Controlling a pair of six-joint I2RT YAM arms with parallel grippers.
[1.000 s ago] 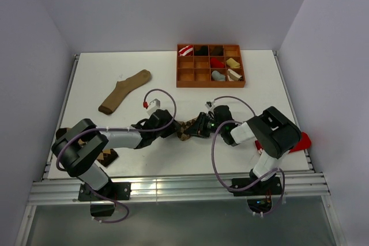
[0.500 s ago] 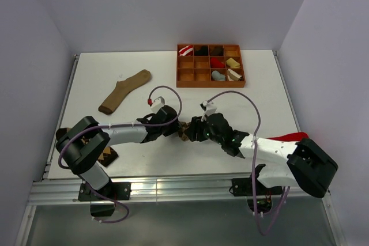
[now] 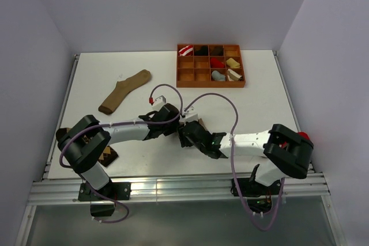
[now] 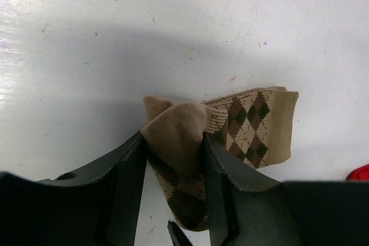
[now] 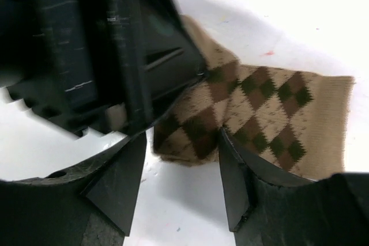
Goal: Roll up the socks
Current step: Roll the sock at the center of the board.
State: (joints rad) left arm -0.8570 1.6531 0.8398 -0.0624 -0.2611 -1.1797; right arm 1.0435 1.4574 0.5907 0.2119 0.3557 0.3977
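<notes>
The lighter argyle sock (image 4: 253, 125) lies folded on the white table (image 4: 86, 56). My left gripper (image 4: 173, 165) is shut on the sock's bunched plain tan end and pinches it between both fingers (image 4: 134, 182). In the top view the left gripper (image 3: 176, 123) and right gripper (image 3: 189, 134) meet mid-table, with a bit of the sock (image 3: 199, 123) showing. My right gripper (image 5: 180, 182) is open, and the sock's folded end (image 5: 190, 133) sits between its fingers (image 5: 118, 185), right against the left gripper. The darker argyle sock (image 3: 107, 155) lies under my left arm.
A long plain tan sock (image 3: 124, 90) lies at the back left. A brown compartment tray (image 3: 210, 83) at the back holds several rolled socks, one of them grey (image 3: 217, 75). A red object (image 3: 302, 136) shows at the right edge behind my right arm.
My right arm has swung round and now reaches in low from the front right, its gripper moved left and nearer. My left gripper has shifted slightly right, still holding the sock.
</notes>
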